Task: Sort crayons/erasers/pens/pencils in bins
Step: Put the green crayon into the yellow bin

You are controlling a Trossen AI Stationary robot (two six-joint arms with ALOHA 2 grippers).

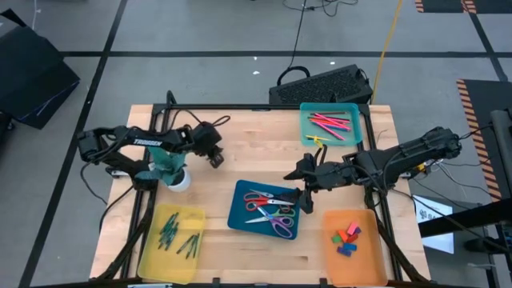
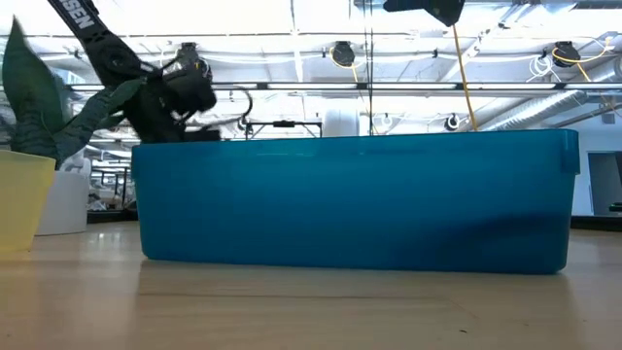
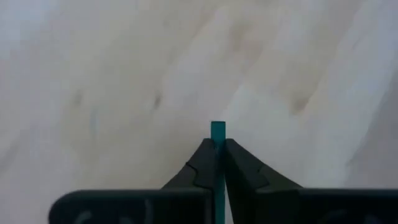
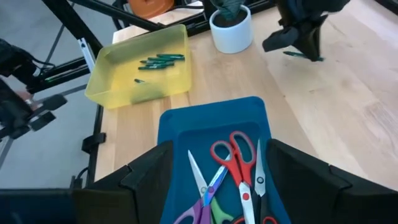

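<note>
Left tool (image 1: pixel 214 158) sits upper left of centre in the high view, above bare bench (image 1: pixel 240 136), clamped on a thin teal stick (image 3: pixel 217 132) whose tip pokes past the fingertips.

Right tool (image 1: pixel 304 200) hangs over the blue bin (image 1: pixel 237 214) of scissors (image 1: pixel 270 212) at lower centre, jaws spread.

Erasers (image 1: pixel 346 238) lie in the orange bin (image 1: pixel 368 260), lower right, well apart from both tools.

Yellow bin (image 1: pixel 152 256) lower left, teal bin (image 1: pixel 308 132) upper right.

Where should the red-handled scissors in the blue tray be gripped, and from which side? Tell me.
Grip the red-handled scissors at the narrow neck just past the handle loops, probably from straight above. They lie flat with blades closed, the walls of the blue tray hinder a sideways reach, and other scissors lie close alongside.
</note>
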